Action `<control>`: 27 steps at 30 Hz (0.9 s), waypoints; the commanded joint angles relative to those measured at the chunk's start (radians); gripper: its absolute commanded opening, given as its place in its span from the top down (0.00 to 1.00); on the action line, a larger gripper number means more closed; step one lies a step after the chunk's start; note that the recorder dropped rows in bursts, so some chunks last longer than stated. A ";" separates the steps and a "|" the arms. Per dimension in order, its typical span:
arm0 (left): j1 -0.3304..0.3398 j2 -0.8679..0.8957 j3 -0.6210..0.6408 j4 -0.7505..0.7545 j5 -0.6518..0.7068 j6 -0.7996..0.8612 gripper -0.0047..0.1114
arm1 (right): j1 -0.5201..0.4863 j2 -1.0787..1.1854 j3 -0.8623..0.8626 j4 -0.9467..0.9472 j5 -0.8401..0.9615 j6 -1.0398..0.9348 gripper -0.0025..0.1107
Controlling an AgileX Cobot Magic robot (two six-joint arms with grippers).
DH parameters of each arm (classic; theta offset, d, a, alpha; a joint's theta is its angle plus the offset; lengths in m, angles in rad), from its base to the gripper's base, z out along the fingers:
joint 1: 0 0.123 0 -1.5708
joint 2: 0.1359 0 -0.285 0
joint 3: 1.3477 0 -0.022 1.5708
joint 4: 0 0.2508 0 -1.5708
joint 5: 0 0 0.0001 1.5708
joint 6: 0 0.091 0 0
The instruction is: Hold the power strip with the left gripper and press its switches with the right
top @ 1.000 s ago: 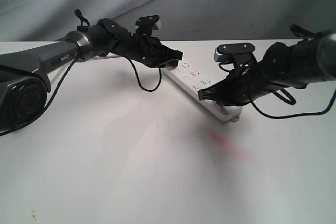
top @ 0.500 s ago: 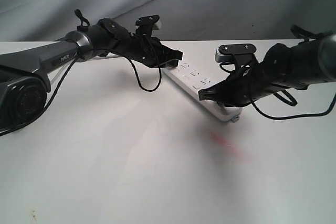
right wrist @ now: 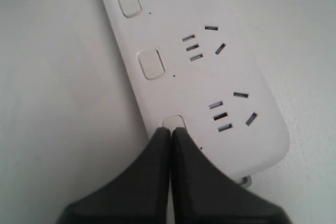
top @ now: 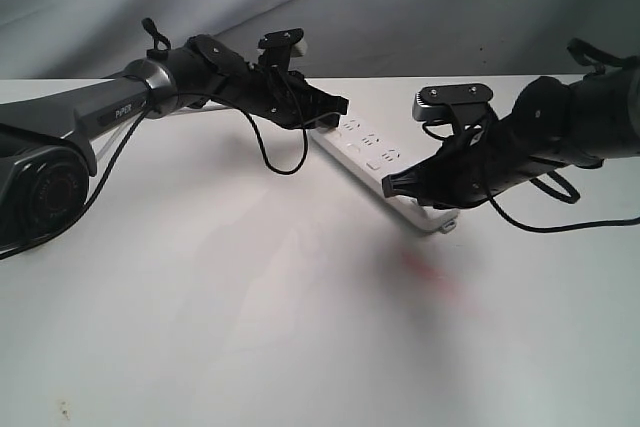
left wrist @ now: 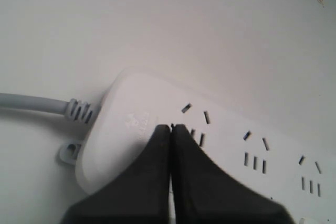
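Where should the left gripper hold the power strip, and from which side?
Probably the plain cord-end face, from above with the left gripper shut: the power strip lies flat, so pinning beats pinching, and that end carries no switches, leaving them for the right gripper.

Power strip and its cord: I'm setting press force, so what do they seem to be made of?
The power strip looks like hard moulded plastic, white with a smooth satin finish: rounded edges, crisp socket slots, soft sheen. The cord looks like flexible grey rubber or PVC, matte, ending in a ribbed strain relief; which cannot be told.
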 commanded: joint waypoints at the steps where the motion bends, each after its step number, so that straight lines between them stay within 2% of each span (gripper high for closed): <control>1: -0.001 0.017 0.006 0.027 0.016 -0.006 0.95 | 0.001 -0.012 0.002 -0.012 -0.005 0.005 0.98; 27: -0.001 0.017 0.006 0.027 0.015 -0.003 0.95 | 0.001 0.106 0.002 -0.015 -0.017 0.007 0.98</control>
